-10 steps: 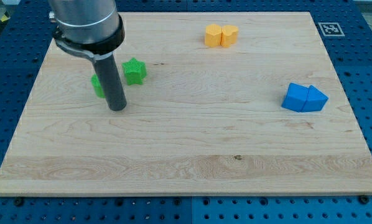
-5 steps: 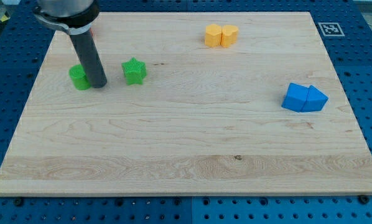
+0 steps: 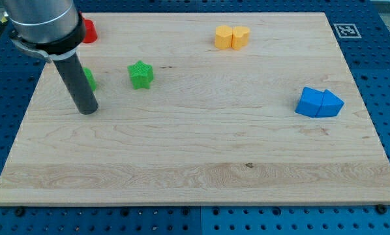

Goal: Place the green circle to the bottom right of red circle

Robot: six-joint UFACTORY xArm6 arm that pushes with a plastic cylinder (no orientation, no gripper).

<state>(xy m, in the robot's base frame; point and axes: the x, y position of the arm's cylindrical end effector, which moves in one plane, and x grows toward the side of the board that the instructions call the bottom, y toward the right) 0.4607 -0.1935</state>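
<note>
My tip has no gripper and holds nothing; the green circle lies just above it, the red circle farther up.

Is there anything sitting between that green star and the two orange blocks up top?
No. In the camera view, only bare wooden board separates the green star from the orange blocks.

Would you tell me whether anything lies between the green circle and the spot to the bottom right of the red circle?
Nothing visible does. The green circle sits below the red circle, with bare board between them. My tip rests just below the green circle, and the rod hides its left part. The green star stands off to the view's right.
</note>
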